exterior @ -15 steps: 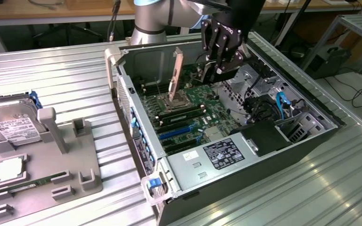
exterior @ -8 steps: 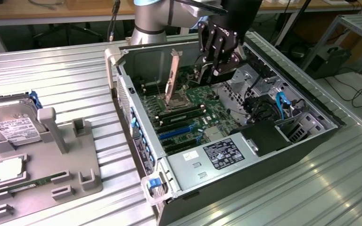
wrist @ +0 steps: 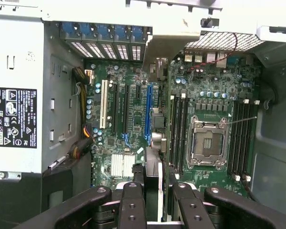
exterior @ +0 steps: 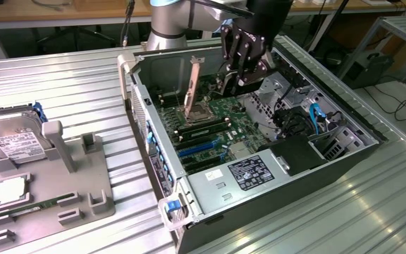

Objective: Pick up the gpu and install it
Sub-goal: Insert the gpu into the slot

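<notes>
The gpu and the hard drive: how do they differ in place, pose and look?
The gpu is clamped in the gripper over the motherboard inside the case; the hard drive rests in the grey fixture outside it. The gpu looks dark and edge-on; the hard drive shows a silver face with a white label. Both are computer parts.

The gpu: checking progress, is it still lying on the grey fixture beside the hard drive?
No, the end effector holds the gpu over the motherboard.
</notes>
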Tool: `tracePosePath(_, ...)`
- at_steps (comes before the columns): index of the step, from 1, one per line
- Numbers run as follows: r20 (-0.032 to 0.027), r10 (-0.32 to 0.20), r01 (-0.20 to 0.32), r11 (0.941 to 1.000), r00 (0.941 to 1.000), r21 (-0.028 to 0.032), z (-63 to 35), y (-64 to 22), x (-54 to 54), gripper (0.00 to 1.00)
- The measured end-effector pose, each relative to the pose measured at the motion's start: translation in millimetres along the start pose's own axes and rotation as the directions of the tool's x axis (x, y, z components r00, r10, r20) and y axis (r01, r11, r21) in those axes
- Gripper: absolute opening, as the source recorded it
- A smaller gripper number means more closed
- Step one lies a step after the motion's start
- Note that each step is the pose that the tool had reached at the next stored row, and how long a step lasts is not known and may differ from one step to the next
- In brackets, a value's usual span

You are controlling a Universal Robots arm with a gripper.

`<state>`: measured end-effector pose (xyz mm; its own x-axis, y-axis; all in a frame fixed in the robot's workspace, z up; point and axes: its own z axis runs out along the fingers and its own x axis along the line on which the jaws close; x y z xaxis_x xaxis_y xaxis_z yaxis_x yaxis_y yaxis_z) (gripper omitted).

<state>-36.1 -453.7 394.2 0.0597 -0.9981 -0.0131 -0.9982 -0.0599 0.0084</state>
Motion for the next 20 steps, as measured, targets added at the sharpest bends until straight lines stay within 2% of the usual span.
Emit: tracePosePath(20,0.0009,0.009,-0.009,1.0,1.0,0.0001,5.0,4.0,1.0,0.27)
